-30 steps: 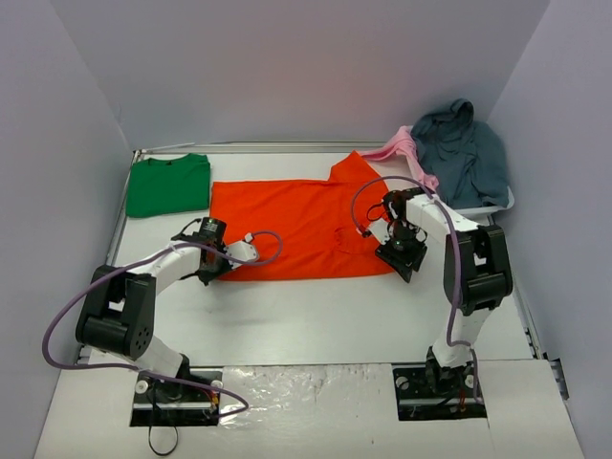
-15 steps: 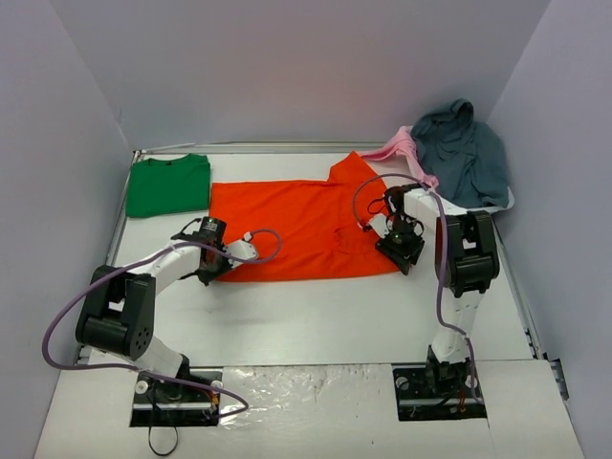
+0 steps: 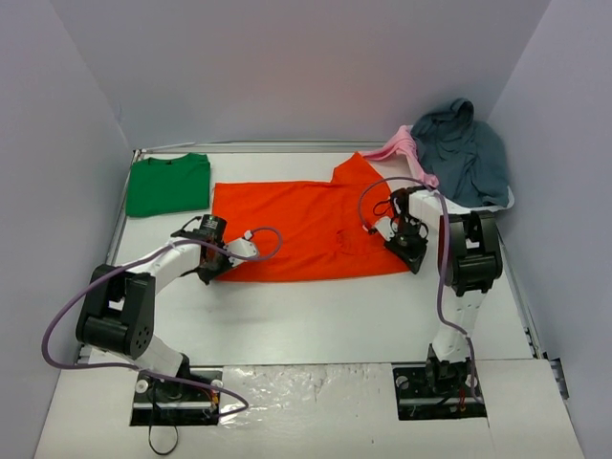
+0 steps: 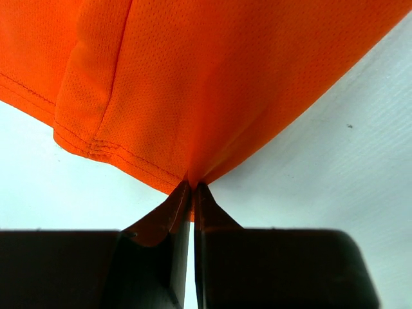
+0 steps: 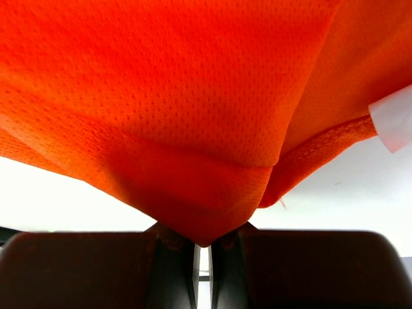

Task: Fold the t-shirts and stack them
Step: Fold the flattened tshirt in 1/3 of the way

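On the table [image 3: 316, 316], left claw [image 4: 193, 187] and right claw [image 5: 203, 241] each pinch the orange t-shirt [image 3: 296, 229] (green t-shirt [image 3: 169, 185] lies apart).

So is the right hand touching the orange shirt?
Touching. The right wrist view shows the right hand closed on a fold of the orange shirt, with the cloth pinched in it.

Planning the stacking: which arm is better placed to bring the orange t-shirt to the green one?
Likely left: the left gripper pinches the orange t-shirt nearest the green t-shirt; the right gripper holds the opposite end.
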Robot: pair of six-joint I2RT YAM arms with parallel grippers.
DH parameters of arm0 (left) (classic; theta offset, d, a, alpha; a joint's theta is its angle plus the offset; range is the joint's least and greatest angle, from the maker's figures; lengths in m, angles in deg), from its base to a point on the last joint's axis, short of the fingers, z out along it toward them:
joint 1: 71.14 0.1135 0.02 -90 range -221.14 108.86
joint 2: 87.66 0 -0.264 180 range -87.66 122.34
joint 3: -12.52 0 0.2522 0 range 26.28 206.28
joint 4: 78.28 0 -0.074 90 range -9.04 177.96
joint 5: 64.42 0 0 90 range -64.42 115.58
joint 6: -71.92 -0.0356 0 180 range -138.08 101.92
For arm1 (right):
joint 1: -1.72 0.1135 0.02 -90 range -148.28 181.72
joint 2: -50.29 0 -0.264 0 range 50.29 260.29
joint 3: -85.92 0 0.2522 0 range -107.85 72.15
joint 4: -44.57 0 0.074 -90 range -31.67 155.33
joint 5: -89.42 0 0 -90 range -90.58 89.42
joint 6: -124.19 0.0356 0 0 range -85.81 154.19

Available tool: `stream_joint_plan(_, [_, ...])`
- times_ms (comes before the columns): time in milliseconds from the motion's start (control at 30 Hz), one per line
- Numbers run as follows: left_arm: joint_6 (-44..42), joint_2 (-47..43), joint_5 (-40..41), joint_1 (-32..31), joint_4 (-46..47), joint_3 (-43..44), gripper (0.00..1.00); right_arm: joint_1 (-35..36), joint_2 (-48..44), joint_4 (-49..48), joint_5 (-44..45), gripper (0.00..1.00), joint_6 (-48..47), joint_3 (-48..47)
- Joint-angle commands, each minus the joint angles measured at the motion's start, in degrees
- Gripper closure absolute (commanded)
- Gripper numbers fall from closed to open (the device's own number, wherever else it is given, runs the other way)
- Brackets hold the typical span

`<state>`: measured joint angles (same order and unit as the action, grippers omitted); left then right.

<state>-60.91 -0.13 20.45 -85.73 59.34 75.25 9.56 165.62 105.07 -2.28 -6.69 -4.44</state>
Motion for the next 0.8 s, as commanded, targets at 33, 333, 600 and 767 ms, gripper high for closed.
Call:
stream_joint_plan(33, [0.11,-2.53,-1.64,-0.7,-4.77,1.92,0.98,-0.54,-4.22,3.53,0.9,1.0,-0.86,3.21])
stream_joint_plan(333, [-2.52,-7.28,-4.62,-2.46,-13.72,-0.28,0.98,-0.19,-14.33,9.33,0.02,1.0,-1.39,8.13])
stream_joint_plan(600, [-5.6,-13.43,-9.9,-4.57,-25.86,0.42,0.98,0.51,-20.31,13.2,0.11,1.0,-1.39,11.21])
stream_joint_plan(767, [-5.6,-17.47,-9.9,-7.12,-31.14,0.69,0.98,1.3,-21.99,14.52,0.02,1.0,-1.13,13.23])
